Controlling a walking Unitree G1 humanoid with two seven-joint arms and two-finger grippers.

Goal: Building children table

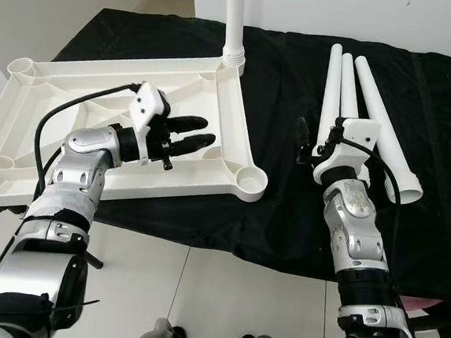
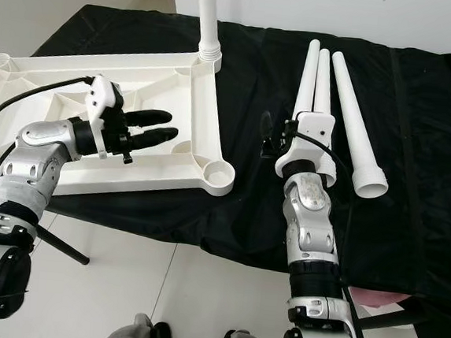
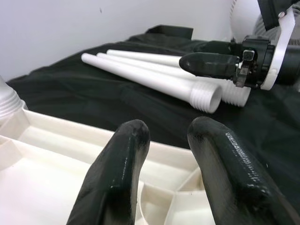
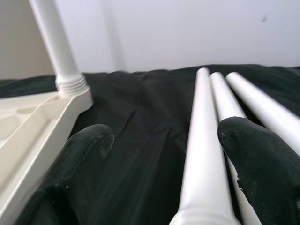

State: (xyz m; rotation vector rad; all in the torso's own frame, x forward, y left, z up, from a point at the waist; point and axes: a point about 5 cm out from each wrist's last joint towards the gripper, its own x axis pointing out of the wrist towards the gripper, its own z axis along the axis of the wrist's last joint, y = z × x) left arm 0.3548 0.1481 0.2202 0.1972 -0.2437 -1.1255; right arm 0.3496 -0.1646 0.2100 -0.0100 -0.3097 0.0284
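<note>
- Upside-down white tabletop (image 1: 229, 122) lying on a black cloth (image 1: 285, 214), ribbed underside up, round leg socket (image 1: 250, 181) at the near corner.
- One white leg (image 1: 235, 20) already standing screwed into the far corner socket, sticking straight up out of frame.
- Left gripper (image 1: 191, 132) hovering over the tabletop's underside, fingers pointing toward the right arm, slightly parted with just a narrow gap, nothing between them. Same in the left wrist view: two black fingers (image 3: 117, 183) close together, empty, tabletop ribs right below.
- Three loose white legs (image 1: 351, 93) lying side by side on the cloth, straight ahead of the right gripper, threaded wide ends nearest it.
- Right gripper (image 4: 159, 164) wide open, low over the near ends of those legs. In the right wrist view, the leftmost leg (image 4: 201, 140) running up between the two fingertips (image 4: 253, 154), not pinched. Can't tell if a finger is actually touching it.
- Tabletop off to that gripper's left, well apart from the loose legs.
</note>
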